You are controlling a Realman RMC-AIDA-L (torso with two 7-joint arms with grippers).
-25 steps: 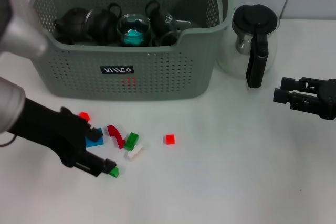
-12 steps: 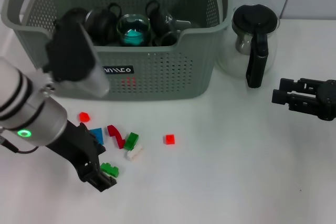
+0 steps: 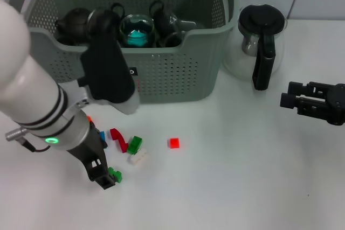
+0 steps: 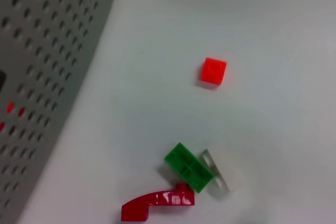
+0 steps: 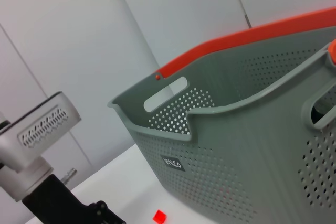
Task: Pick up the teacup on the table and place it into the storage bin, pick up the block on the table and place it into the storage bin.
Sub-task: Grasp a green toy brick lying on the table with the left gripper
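Blocks lie scattered on the white table (image 3: pixel 226 187) in front of the storage bin (image 3: pixel 161 74). Nearest the camera, the left gripper (image 3: pixel 107 177) points down at the table with its fingers open beside a small green block (image 3: pixel 115 175), farthest out from the bin. Closer to the bin lie a white block (image 3: pixel 138 157), a second green block (image 3: pixel 135 144), a curved dark red piece (image 3: pixel 118 139) and, apart to the side, a small red cube (image 3: pixel 173 143). A blue block (image 3: pixel 102 136) shows partly behind the arm. Inside the bin sit several dark teacups (image 3: pixel 75 22) and a glass cup with teal contents (image 3: pixel 137 30). Beside the bin stands a glass coffee pot (image 3: pixel 261 44). The right gripper (image 3: pixel 288 96) hovers beyond the pot, well apart from the bin, its fingers parted and empty.
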